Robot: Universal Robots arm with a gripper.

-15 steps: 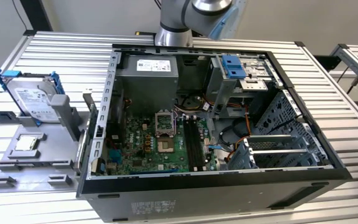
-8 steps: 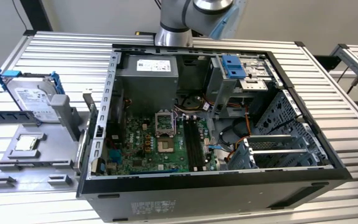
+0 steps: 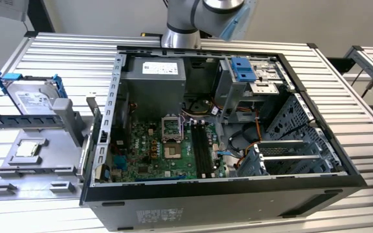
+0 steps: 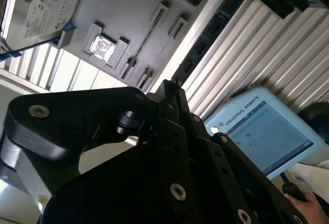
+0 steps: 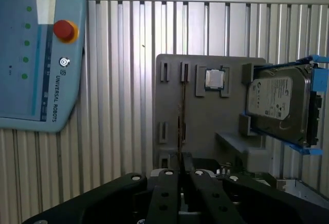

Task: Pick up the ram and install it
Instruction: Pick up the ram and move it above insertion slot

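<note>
Held on edge above the grey fixture tray [image 5: 205, 126], the ram [image 5: 181, 113] shows in the first wrist view as a thin dark strip. It lines up with the gripper [image 5: 184, 156], whose black fingers are drawn together and hold it. In the second wrist view the ram [image 4: 143, 38] sticks out from the gripper's fingertips.

Beside the stick in both wrist views sit a square processor chip [image 5: 214, 78] and, beyond it, a silver hard drive [image 5: 277, 106] in a blue frame. A pale blue teach pendant [image 5: 36, 54] rests on the slatted table to the tray's other side.

The exterior view adds the open computer case [image 3: 206, 194], with the green motherboard [image 3: 161, 150] and its long black memory slots [image 3: 203, 148] lying bare. The tray stands on the exterior view's left of the case, and the arm [image 3: 199, 19] rises at the far edge.
</note>
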